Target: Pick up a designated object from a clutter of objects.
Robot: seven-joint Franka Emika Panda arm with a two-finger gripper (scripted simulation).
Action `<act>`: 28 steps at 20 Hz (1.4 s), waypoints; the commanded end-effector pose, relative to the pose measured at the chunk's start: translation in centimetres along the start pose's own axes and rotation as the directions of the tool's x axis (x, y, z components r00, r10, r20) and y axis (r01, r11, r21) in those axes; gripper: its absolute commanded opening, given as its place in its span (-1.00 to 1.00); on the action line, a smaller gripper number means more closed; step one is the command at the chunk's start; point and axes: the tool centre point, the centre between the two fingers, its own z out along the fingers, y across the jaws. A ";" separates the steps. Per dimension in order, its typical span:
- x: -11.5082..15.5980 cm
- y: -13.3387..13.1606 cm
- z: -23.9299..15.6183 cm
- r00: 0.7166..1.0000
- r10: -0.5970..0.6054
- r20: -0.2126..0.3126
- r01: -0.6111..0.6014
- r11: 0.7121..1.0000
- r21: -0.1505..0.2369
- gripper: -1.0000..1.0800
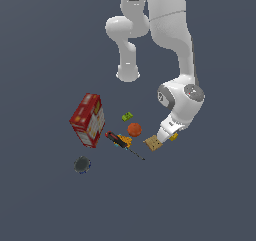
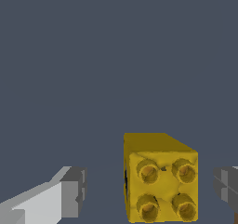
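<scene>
Exterior view: the Panda arm reaches down so that its tool (image 1: 167, 136) sits low over the grey tabletop (image 1: 210, 195), at the 3 o'clock edge of the clutter. A sliver of the tiny yellow brick (image 1: 173, 136) shows beside the tool's tip, at about 3 o'clock of the tan square block (image 1: 153, 143), which lies just beside it. The orange ball (image 1: 134, 129) lies at about 10 o'clock of the tan block. The tiny green brick (image 1: 127, 116) lies at 11 o'clock of the ball. The red-black-handled screwdriver (image 1: 120, 142) stretches from near the red box (image 1: 88, 120) toward 4 o'clock, its thin shaft ending near the tan block. The red box stands tilted at the 9 o'clock side of the group. The dark round disc (image 1: 82, 164) lies apart, at 6 o'clock of the box.

Wrist view: the tool (image 2: 151, 190) is released, its two fingers (image 2: 69, 193) spread wide. The tiny yellow brick (image 2: 160, 179), four studs facing the camera, lies between them with a clear gap on either side, nearer one finger than the other.
</scene>
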 end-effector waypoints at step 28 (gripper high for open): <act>-1.8 2.8 -4.7 1.000 0.000 -0.001 0.000 1.000 -0.001 -1.00</act>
